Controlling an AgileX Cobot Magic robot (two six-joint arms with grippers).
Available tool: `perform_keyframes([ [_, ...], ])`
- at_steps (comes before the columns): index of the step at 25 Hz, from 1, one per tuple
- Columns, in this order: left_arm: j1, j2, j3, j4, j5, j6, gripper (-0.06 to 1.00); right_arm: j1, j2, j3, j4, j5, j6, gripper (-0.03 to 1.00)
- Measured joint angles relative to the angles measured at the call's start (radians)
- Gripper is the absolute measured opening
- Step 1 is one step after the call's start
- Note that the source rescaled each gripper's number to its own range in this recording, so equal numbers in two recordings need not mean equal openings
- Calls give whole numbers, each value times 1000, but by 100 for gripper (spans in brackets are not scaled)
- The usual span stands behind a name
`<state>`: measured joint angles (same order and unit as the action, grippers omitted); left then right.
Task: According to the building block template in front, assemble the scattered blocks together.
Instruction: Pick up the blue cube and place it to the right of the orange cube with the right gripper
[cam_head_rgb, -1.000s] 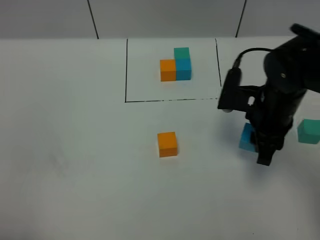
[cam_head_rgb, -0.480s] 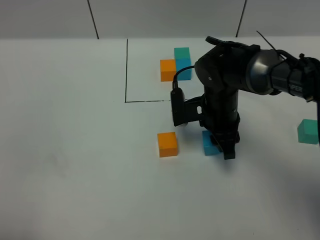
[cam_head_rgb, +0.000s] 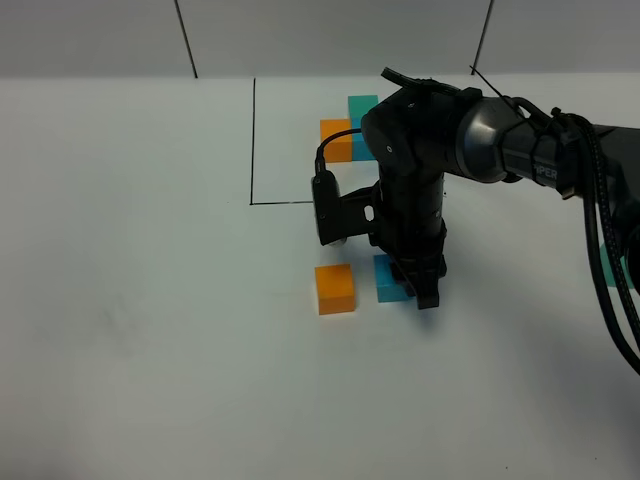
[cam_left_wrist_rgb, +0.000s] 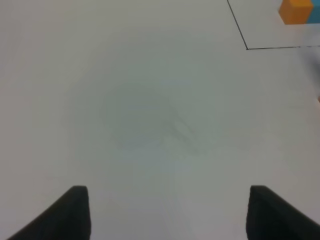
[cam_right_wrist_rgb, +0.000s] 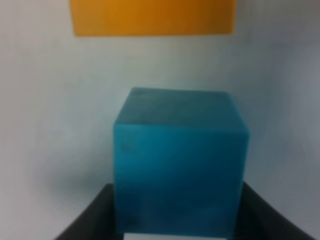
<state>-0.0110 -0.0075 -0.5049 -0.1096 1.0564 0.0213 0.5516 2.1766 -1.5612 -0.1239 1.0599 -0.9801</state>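
Observation:
My right gripper (cam_head_rgb: 408, 290) reaches across the middle and is shut on the sky-blue cube (cam_head_rgb: 389, 281). It holds the cube low over the table, just right of the loose orange cube (cam_head_rgb: 335, 288), with a small gap between them. The right wrist view shows the blue cube (cam_right_wrist_rgb: 180, 160) between my fingers (cam_right_wrist_rgb: 87, 222) and the orange cube (cam_right_wrist_rgb: 150, 17) beyond it. The template (cam_head_rgb: 338, 138) in its black frame (cam_head_rgb: 253, 140) is partly hidden by the arm. The teal-green loose cube is partly hidden behind the arm. My left gripper (cam_left_wrist_rgb: 165, 215) is open and empty over bare table.
The right arm and its cables (cam_head_rgb: 600, 200) span the right half of the table. The left wrist view shows the frame's corner (cam_left_wrist_rgb: 246, 48) and the template's orange cube (cam_left_wrist_rgb: 296, 11) far off.
My right gripper has carried the blue cube leftward, from the right side of the table to just beside the loose orange cube. The orange cube has not moved.

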Motion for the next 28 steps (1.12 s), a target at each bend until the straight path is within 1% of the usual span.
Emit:
perform_keyframes([
  [13,0,0,0,0,0,0,41,31,20,-10,18,-4,3,3],
  [19,0,0,0,0,0,0,41,35,20,-10,72,-24,21,3],
  [28,0,0,0,0,0,1,41,35,20,-10,97,-34,40,3],
])
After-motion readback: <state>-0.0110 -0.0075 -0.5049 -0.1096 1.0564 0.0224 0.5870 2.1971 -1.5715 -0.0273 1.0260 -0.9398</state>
